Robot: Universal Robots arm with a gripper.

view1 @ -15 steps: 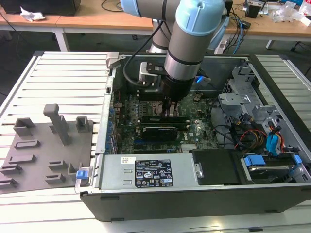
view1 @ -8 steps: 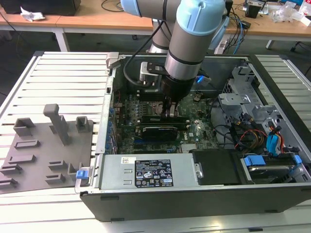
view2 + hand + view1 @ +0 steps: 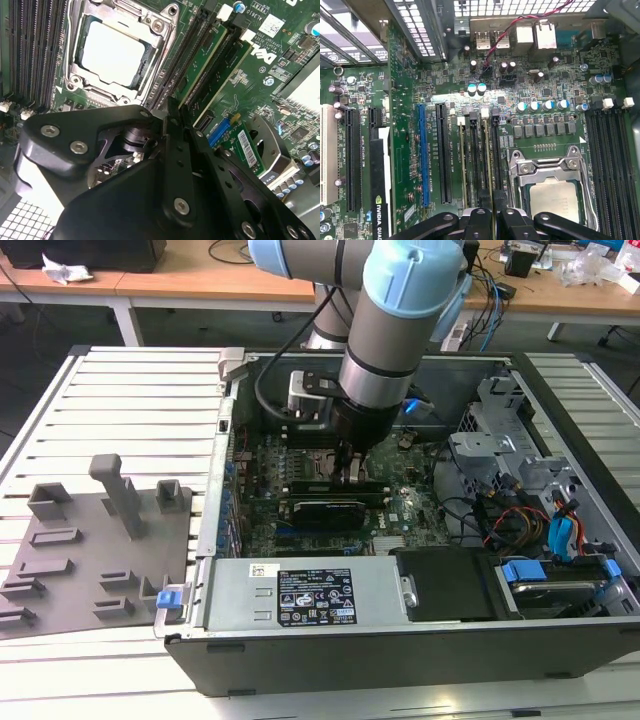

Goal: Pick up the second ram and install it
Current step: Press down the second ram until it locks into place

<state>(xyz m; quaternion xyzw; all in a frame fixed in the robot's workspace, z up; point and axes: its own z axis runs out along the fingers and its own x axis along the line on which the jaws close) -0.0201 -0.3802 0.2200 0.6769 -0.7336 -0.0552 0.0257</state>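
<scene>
End effector [image 3: 491, 212] pinching second ram [image 3: 492, 165] edge-down, long axis parallel to memory slots [image 3: 479, 155], beside processor socket [image 3: 552, 185]

The arm [image 3: 385, 350] is silver-grey with pale blue joint caps; its black hand [image 3: 172, 130] carries silver screws.

second ram [image 3: 488, 165] | green stick | on edge in memory slot | between jaws
</scene>
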